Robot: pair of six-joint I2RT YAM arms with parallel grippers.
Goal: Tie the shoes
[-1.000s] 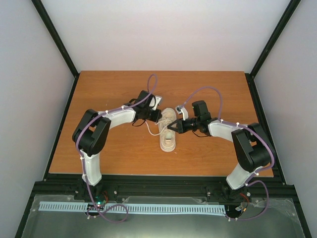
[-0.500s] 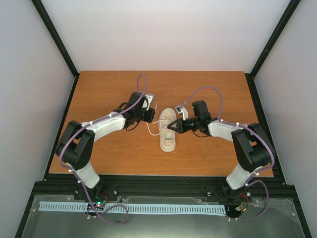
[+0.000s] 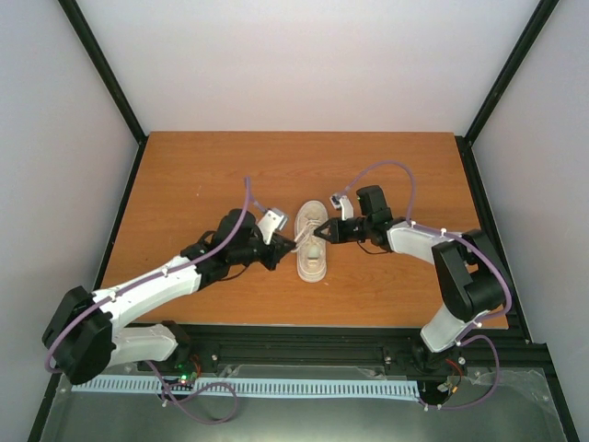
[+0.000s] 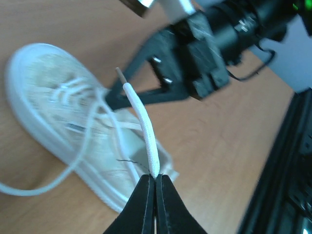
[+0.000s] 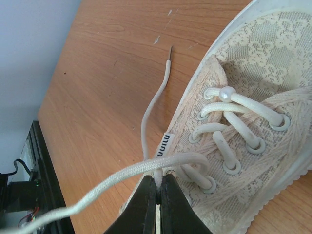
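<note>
The cream sneaker (image 3: pixel 313 249) lies mid-table, toe pointing away from the arm bases. My left gripper (image 3: pixel 293 244) is at its left side, shut on the end of one white lace (image 4: pixel 141 117), which stands up from the jaws (image 4: pixel 155 176). My right gripper (image 3: pixel 320 237) is over the shoe's tongue from the right, shut on the other lace (image 5: pixel 157 179) by the top eyelets. In the right wrist view the shoe (image 5: pixel 253 97) fills the right, a lace strand (image 5: pixel 112 180) crosses over the jaws, and a loose lace end (image 5: pixel 168 61) lies on the table.
The wooden table (image 3: pixel 184 175) is ringed by a black frame, with white walls behind and at the sides. The right gripper's fingers (image 4: pixel 146 95) show close above the shoe (image 4: pixel 58 107) in the left wrist view. A black rail (image 3: pixel 304 341) runs along the near edge.
My left arm has swung from behind-left of the shoe toward the near side, stretching out and rising, and its gripper is now at the shoe's left flank. The right arm has barely moved.
</note>
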